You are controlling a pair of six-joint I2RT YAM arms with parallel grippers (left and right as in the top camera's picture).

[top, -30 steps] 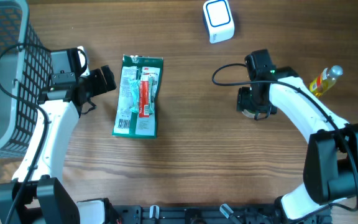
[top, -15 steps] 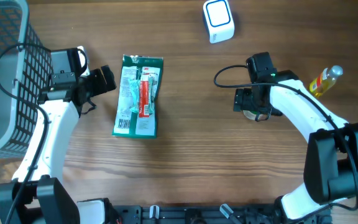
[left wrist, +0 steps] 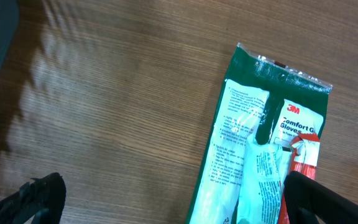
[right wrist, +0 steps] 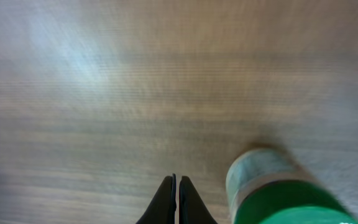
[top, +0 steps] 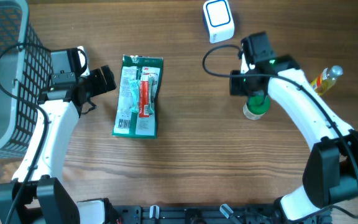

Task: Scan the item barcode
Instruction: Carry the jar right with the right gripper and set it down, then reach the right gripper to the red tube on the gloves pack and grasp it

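Glove packet (top: 138, 96): laid flat on counter (top: 185, 162), long axis crosswise to the left reach.
Left gripper (top: 107, 79): jaws spread, empty; nearer arm.
Right gripper (right wrist: 176, 186): jaws closed on nothing, beside green-capped container (right wrist: 291, 199).

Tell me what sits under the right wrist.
A pale jar with a green lid sits there, partly covered by the arm. The shut right pincer is beside it, not gripping it.

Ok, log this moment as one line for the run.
left gripper: open, beside glove pack | right gripper: shut, empty, green-capped container beside it | scanner: untouched
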